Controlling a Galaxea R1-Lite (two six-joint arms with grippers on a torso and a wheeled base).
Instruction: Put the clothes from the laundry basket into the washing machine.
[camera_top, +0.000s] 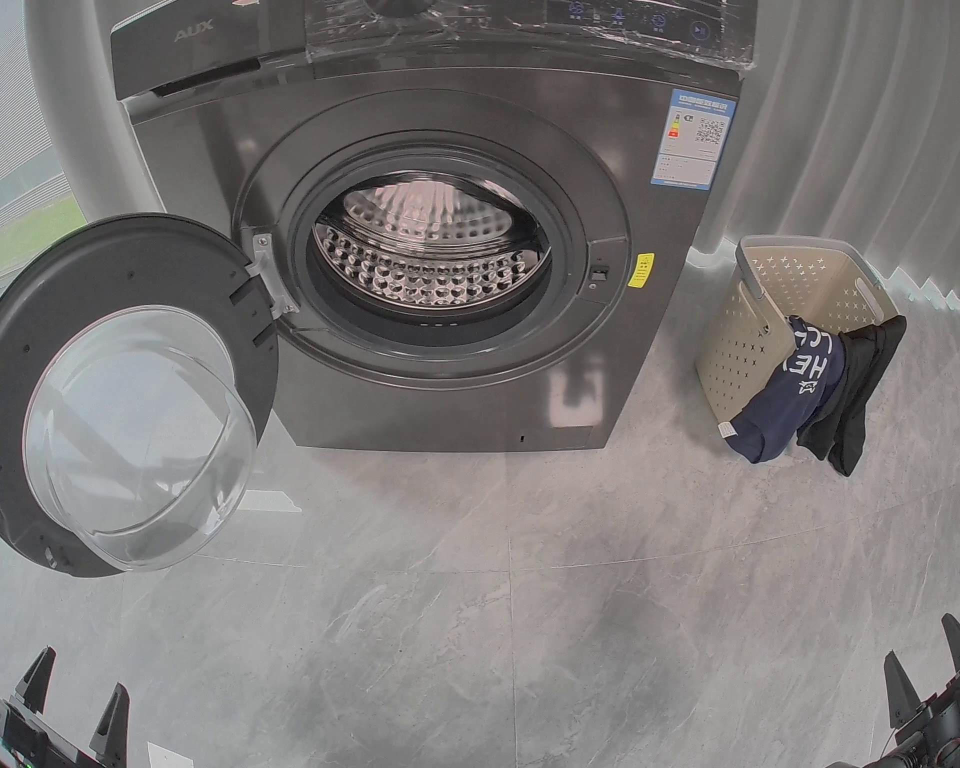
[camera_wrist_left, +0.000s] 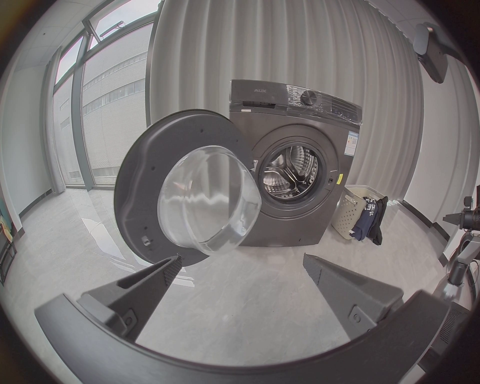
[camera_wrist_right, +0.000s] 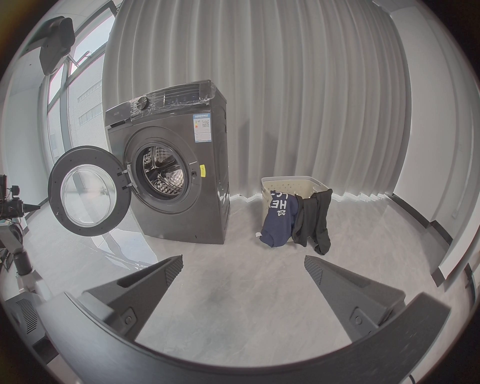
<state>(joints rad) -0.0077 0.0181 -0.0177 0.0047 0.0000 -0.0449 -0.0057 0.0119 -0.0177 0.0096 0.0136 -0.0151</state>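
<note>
a dark grey front-loading washing machine stands with its round glass-windowed door swung wide to the left and the steel drum showing. to its right, just beside it on the grey tiled floor, sits a beige perforated plastic laundry basket. a navy printed top and a black garment hang over its front rim. the left gripper and the right gripper hang low, well back from the machine, each with its fingers spread apart and holding nothing.
</note>
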